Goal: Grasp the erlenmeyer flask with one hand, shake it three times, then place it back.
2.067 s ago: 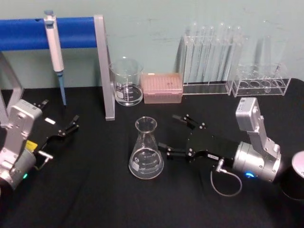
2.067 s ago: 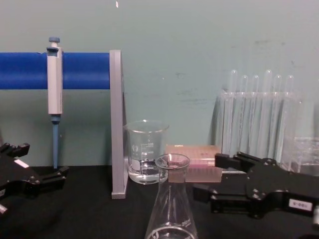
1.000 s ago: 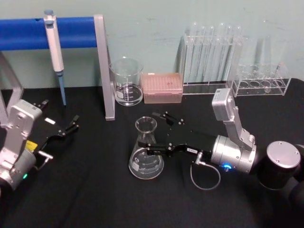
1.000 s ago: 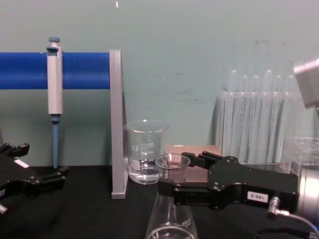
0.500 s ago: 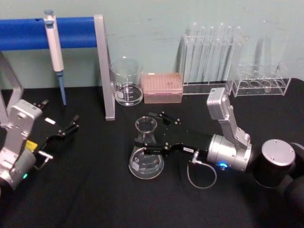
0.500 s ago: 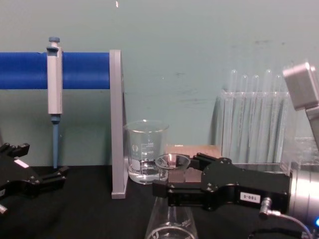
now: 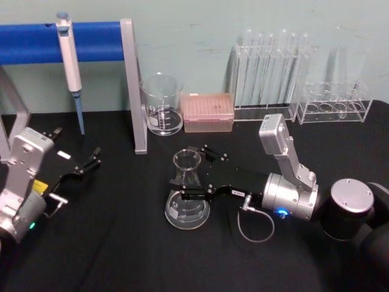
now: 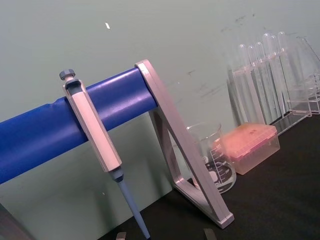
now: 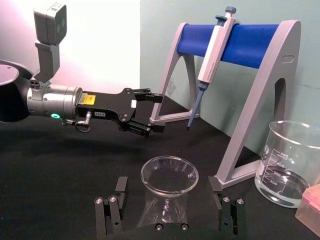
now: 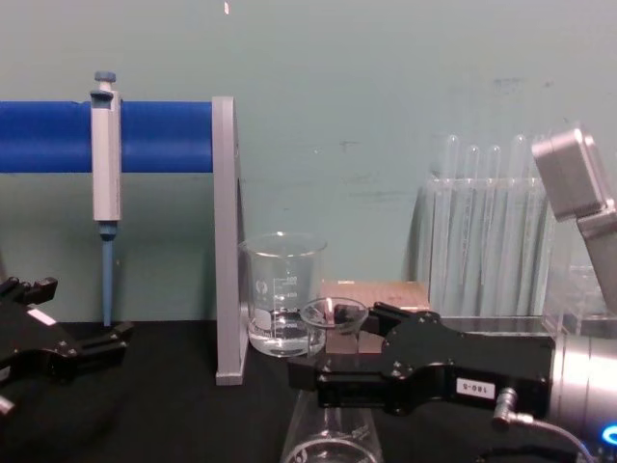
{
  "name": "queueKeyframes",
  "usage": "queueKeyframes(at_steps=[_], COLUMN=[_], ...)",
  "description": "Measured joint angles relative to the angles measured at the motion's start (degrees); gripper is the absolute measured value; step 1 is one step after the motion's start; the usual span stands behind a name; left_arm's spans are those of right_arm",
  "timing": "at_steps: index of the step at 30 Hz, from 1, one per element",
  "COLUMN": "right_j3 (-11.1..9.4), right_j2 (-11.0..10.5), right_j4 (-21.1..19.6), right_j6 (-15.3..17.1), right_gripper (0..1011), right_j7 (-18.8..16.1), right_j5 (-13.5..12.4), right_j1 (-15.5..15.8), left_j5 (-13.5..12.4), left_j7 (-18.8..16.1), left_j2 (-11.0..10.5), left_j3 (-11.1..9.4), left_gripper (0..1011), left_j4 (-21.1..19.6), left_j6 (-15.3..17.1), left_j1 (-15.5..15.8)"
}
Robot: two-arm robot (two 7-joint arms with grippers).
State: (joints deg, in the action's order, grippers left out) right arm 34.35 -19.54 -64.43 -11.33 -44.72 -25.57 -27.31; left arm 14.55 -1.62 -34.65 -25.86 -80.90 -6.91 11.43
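The erlenmeyer flask (image 7: pixel 186 205) stands upright on the black table, clear glass with white markings on its wide base. My right gripper (image 7: pixel 185 171) reaches in from the right at neck height and is open. In the right wrist view one finger (image 9: pixel 112 210) stands on each side of the flask's rim (image 9: pixel 169 175), with a gap on both sides. The chest view shows the flask's rim (image 10: pixel 333 313) just above the black right gripper (image 10: pixel 337 345). My left gripper (image 7: pixel 87 164) rests open at the table's left, away from the flask.
A blue-barred stand (image 7: pixel 135 85) holding a pipette (image 7: pixel 70 61) is at the back left. A glass beaker (image 7: pixel 161 104), a pink tip box (image 7: pixel 208 112) and test tube racks (image 7: pixel 270 79) line the back. A loose cable (image 7: pixel 255 228) loops beside the right wrist.
My right gripper has moved left along the table until its open fingers straddle the flask's neck. The flask and the left arm have stayed put.
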Motion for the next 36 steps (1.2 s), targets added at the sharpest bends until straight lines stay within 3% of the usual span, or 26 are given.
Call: queueKeyframes(at_steps=[36], right_j3=[-0.09], right_j2=[-0.09], right_j4=[-0.08], right_j6=[0.06], right_gripper=[1000], right_j7=[-0.15], right_j5=[-0.20], right_j1=[0.04], left_j5=[0.00], left_j7=[0.00], left_j2=[0.00], left_j3=[0.00], left_gripper=[1001], left_j4=[0.00], left_j6=[0.00], left_j1=[0.00])
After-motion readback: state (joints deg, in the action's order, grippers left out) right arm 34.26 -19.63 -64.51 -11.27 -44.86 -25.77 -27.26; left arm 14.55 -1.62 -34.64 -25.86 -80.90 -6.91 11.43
